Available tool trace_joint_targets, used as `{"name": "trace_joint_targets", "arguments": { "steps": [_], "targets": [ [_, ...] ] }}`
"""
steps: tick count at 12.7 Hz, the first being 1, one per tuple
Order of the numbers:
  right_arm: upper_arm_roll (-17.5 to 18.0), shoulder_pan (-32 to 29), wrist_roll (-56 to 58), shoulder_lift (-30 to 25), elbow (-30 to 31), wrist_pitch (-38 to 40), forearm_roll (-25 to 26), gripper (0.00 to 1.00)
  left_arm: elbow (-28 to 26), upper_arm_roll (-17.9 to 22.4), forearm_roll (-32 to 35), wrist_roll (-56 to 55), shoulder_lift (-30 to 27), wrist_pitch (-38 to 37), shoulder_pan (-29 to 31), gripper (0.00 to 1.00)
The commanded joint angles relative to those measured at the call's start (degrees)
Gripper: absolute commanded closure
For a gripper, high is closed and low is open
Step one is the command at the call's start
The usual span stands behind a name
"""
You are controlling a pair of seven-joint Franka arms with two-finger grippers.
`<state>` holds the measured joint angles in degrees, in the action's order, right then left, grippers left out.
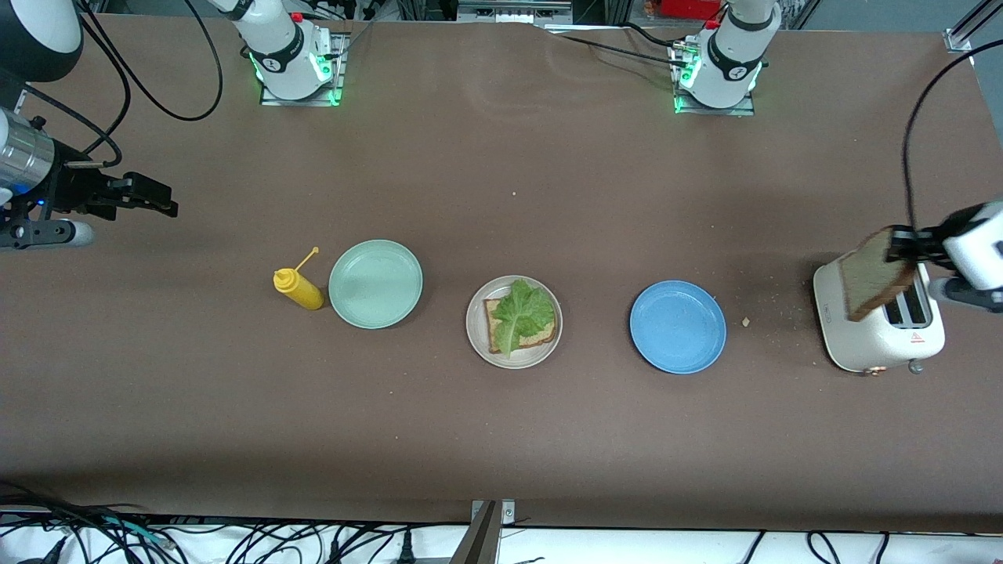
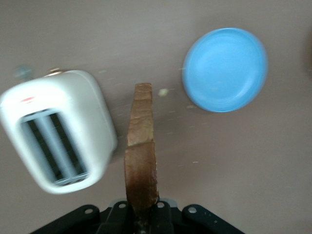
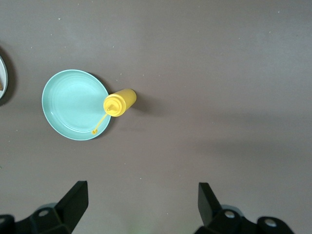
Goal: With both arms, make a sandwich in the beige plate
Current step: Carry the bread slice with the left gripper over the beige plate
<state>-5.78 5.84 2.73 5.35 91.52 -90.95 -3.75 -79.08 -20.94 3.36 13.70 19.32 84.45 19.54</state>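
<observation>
The beige plate [image 1: 514, 322] lies mid-table between two other plates. On it rests one slice of brown-crusted bread [image 1: 545, 335] with a green lettuce leaf [image 1: 521, 313] on top. My left gripper [image 1: 901, 244] is shut on a second bread slice [image 1: 872, 274], held up over the white toaster [image 1: 862, 338]. In the left wrist view that bread slice [image 2: 141, 151] stands edge-on between the jaws, beside the toaster [image 2: 92, 122]. My right gripper [image 1: 161, 200] hangs open and empty over the table at the right arm's end; its wide-apart fingertips [image 3: 75, 197] frame bare table.
A mint-green plate [image 1: 375, 283] and a yellow squeeze bottle [image 1: 298, 288] sit toward the right arm's end. A blue plate [image 1: 678, 327] lies between the beige plate and the toaster. Crumbs [image 1: 746, 321] dot the table by the toaster.
</observation>
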Motion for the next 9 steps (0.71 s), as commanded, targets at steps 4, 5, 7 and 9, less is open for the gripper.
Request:
{"name": "trace_joint_targets", "arguments": {
  "steps": [4,5,7,9],
  "targets": [
    [-2.49,0.49,0.43,0.36,-1.16,1.22,-1.00,0.00,1.12,-1.21,-14.58,-3.14,7.21,-0.08,-12.75,1.00],
    [-2.48,0.40,0.26,0.89,-1.16,1.13,-1.00,0.00,1.30,-1.21,-19.66,-3.50,9.49,2.01,-14.17,1.00],
    [-2.31,0.58,-0.18,0.89,-1.25,1.04,-1.00,0.00,0.42,-1.21,-28.72,-3.51,12.66,9.82,-16.45,1.00],
    [-2.22,0.84,-0.44,0.98,-1.25,0.95,-1.00,0.00,0.42,-1.29,-35.15,-3.16,17.66,15.36,-18.13,1.00]
  ]
}}
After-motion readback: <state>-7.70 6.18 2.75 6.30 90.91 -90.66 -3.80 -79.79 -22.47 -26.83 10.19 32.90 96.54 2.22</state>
